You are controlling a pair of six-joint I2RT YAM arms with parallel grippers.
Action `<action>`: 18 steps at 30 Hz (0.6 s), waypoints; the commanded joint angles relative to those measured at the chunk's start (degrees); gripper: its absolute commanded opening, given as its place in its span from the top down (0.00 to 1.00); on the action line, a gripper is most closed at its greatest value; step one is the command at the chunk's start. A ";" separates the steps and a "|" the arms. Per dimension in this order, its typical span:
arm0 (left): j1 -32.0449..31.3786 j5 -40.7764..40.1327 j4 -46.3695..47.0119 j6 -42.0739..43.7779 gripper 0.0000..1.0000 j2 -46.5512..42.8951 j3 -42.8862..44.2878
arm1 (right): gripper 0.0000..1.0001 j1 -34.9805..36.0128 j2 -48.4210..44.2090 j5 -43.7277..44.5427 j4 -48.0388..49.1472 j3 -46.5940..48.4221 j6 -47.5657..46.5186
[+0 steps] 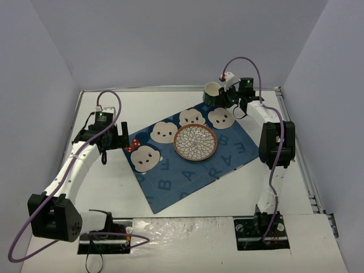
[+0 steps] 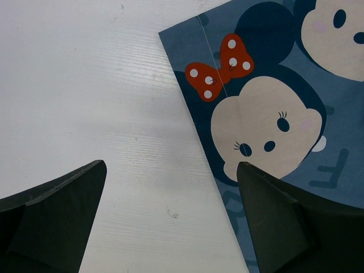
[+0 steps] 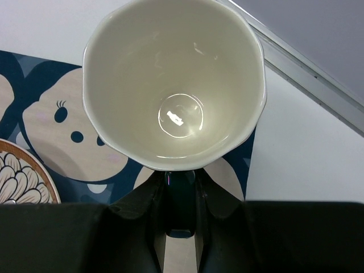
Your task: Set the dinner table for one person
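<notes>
plain matte pale lilac-grey walls (image 1: 170, 40) enclose three sides under even light, a silver metal rail (image 1: 307, 165) at right.

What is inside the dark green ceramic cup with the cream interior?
Nothing: the dark green ceramic cup shows only a glossy empty cream bottom with a light glint. It hides part of the blue cartoon-printed cloth placemat beneath.

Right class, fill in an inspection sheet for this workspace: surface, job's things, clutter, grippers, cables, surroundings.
Surface: white table with a blue cartoon mat lying askew on it.
Job's things: plate on the mat; cup, empty, at the mat's far corner.
Clutter: nothing seen.
Grippers: left gripper open, empty, over the mat's edge; right gripper shut on the cup's handle.
Cables: purple cable looping over each arm.
Surroundings: grey walls; metal rail on the right.
</notes>
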 commanded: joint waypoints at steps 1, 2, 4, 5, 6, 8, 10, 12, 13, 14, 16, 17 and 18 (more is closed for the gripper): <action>0.45 -0.80 2.13 0.68 0.03 -0.43 1.28 | 1.00 -0.37 -1.24 0.04 3.50 7.33 -0.99; 0.45 -0.79 2.11 0.64 0.03 -0.42 1.31 | 1.00 -0.37 -0.90 0.35 3.15 7.59 -0.99; 0.45 -0.63 2.05 0.68 0.03 -0.29 1.37 | 1.00 -0.37 -0.37 0.98 2.90 7.49 -0.99; 0.45 -0.59 2.05 0.73 0.03 -0.29 1.37 | 1.00 -0.37 -0.19 1.32 2.90 7.45 -0.95; 0.45 -0.63 2.05 0.73 0.03 -0.29 1.37 | 1.00 -0.37 0.12 1.53 2.90 7.45 -0.81; 0.45 -0.71 2.05 0.73 0.03 -0.29 1.37 | 1.00 -0.37 0.63 2.04 2.86 7.45 -0.56; 0.45 -0.75 2.05 0.73 0.03 -0.20 1.37 | 1.00 -0.37 0.98 2.36 2.81 7.46 -0.43; 0.45 -0.61 2.05 0.73 0.03 -0.20 1.37 | 1.00 -0.37 1.44 2.95 2.81 7.53 -0.20; 0.45 -0.58 2.05 0.73 0.03 -0.17 1.37 | 1.00 -0.40 1.71 3.14 2.84 7.56 -0.17; 0.45 -0.58 2.05 0.73 0.03 -0.12 1.37 | 1.00 -0.45 1.98 3.19 2.89 7.62 -0.12; 0.45 -0.28 2.05 0.73 0.03 0.01 1.43 | 1.00 -0.55 2.64 3.08 2.84 7.83 -0.11; 0.45 -0.20 2.02 0.73 0.03 0.11 1.46 | 1.00 -0.55 2.98 2.92 2.81 7.94 -0.11; 0.45 -0.16 1.98 0.73 0.03 0.20 1.46 | 1.00 -0.55 3.28 2.75 2.81 8.02 -0.11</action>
